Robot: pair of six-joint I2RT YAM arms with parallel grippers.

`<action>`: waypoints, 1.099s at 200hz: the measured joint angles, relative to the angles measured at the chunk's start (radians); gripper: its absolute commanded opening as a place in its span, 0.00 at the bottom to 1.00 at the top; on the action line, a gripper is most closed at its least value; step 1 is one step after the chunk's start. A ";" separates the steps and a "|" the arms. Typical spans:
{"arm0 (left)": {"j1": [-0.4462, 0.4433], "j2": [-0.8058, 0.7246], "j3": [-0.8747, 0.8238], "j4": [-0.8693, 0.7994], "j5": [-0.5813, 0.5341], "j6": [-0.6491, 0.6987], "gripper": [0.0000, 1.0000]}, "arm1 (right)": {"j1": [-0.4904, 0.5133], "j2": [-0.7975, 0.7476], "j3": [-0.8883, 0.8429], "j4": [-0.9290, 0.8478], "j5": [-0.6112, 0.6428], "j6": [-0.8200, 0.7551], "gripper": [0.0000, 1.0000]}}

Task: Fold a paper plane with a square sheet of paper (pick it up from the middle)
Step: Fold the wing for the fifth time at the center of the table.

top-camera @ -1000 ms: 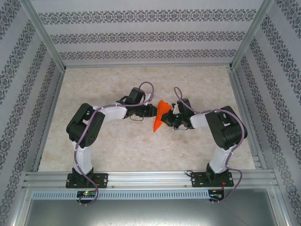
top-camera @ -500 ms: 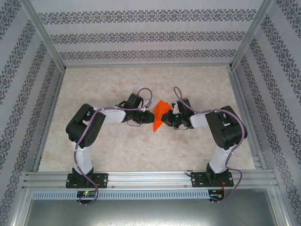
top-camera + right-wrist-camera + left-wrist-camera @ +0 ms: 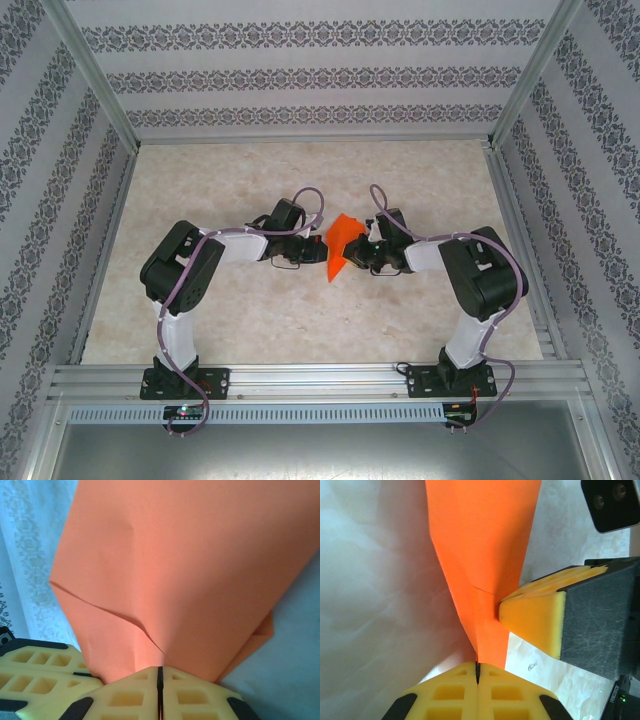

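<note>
Both hands pinch the half-folded orange paper (image 3: 340, 243) over the tabletop (image 3: 230, 330), left hand (image 3: 314, 247) closed on its left edge, right hand (image 3: 360, 256) closed on its right, equally near, its long axis running far-to-near between them.

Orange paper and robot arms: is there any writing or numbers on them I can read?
Orange paper: plain, no writing.
Black part in the left wrist view's bottom right corner: tiny white print, too blurred to read.
Table: one small dark squiggle, unreadable.
</note>
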 measured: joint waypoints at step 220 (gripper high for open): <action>-0.026 0.000 -0.010 0.035 -0.016 -0.031 0.00 | 0.019 -0.017 0.043 -0.152 0.071 -0.068 0.07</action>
